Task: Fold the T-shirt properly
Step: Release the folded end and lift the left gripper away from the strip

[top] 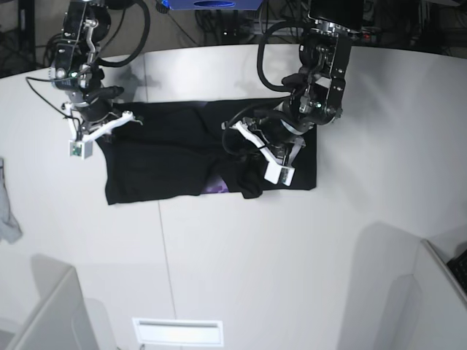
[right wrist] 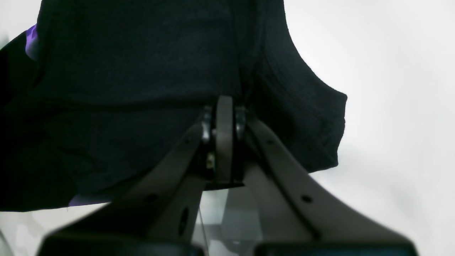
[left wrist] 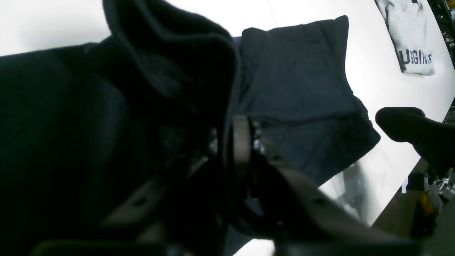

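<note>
Right gripper (right wrist: 224,117) is clamped on the black T-shirt's (top: 168,157) edge, bare white table (top: 241,255) just beyond. Left gripper (left wrist: 231,142) has cloth bunched between its fingers; can't tell if it's gripping.

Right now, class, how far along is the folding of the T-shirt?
Partly done: the T-shirt lies as a wide black band on the table, so a lengthwise fold looks made. In hand: the right tool is shut on its edge, and the left tool has a raised flap of cloth between its jaws. Left: finish this fold inward and flatten the bundle.
</note>
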Robot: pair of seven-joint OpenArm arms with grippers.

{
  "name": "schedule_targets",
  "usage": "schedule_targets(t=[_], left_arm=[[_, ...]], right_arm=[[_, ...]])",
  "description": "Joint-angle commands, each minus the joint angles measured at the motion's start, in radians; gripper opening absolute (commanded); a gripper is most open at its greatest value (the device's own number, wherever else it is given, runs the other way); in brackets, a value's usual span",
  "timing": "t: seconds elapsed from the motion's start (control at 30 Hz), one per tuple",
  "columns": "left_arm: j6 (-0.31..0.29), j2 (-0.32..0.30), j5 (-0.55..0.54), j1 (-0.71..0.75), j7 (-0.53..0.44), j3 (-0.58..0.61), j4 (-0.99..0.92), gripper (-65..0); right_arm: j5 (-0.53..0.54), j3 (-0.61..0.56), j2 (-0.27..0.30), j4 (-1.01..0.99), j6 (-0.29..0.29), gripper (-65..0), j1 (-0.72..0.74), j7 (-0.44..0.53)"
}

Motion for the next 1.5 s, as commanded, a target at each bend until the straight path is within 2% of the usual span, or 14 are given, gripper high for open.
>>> schedule_targets(t=[0.0,0.1,0.23,0.4,0.7,0.9,0.93,1.0,1.1,1.13,1.27,1.33,1.37,1.47], left_arm=[[-0.007,0.006,-0.011,-0.010,-0.014,0.000,-0.005,-48.1],[-0.007,0.007,-0.014,-0.023,-0.015,0.002,-0.056,-35.1],[-0.007,0.007,-0.017,-0.046,-0.020,0.057,-0.085,-26.0],[-0.007,0.010,-0.017,-0.066,-0.022,0.131,-0.088,-24.8],[-0.007,0.107,-0.017,-0.086,-0.015,0.145,-0.106,-25.2],[-0.007,0.087,-0.018,-0.036,-0.014,0.126,0.033,-25.7],[-0.007,0.058,-0.018,-0.017,-0.014,0.100,0.078,-26.5],[-0.007,0.016,-0.018,0.027,-0.014,0.037,0.162,-35.2],[-0.007,-0.063,-0.018,0.096,-0.014,-0.092,0.225,-63.4],[-0.007,-0.083,-0.018,0.113,-0.014,-0.130,0.230,-65.0],[-0.010,-0.145,-0.018,0.202,-0.019,-0.317,0.230,-65.0],[-0.013,-0.161,-0.018,0.244,-0.020,-0.412,0.230,-65.0],[-0.013,-0.165,-0.017,0.259,-0.022,-0.457,0.228,-65.0],[-0.015,-0.165,-0.011,0.285,-0.022,-0.570,0.224,-65.0]], right_arm=[[0.009,0.001,0.009,0.014,0.004,-65.0,0.007,0.020],[0.009,-0.001,0.009,0.014,0.004,-65.0,0.007,0.020],[0.009,-0.001,0.009,0.014,0.004,-65.0,0.007,0.020],[0.009,-0.001,0.007,0.014,0.004,-65.0,0.007,0.020],[0.009,-0.001,0.010,0.016,0.004,-65.0,0.007,0.020],[0.009,0.007,0.016,0.019,0.004,-65.0,0.021,0.020],[0.009,0.007,0.016,0.019,0.004,-65.0,0.027,0.020],[0.009,0.007,0.016,0.019,0.004,-65.0,0.044,0.014],[0.009,0.006,0.018,0.017,0.049,-65.0,0.071,0.009],[0.009,0.007,0.018,0.017,0.080,-60.9,0.084,0.002],[0.009,0.079,0.015,-0.001,0.184,-31.1,0.150,-0.107],[0.009,0.121,0.018,-0.039,0.238,-20.3,0.196,-0.164],[0.009,0.139,0.022,-0.070,0.273,-18.2,0.222,-0.185],[0.006,0.222,0.036,-0.179,0.367,-19.7,0.303,-0.231]])
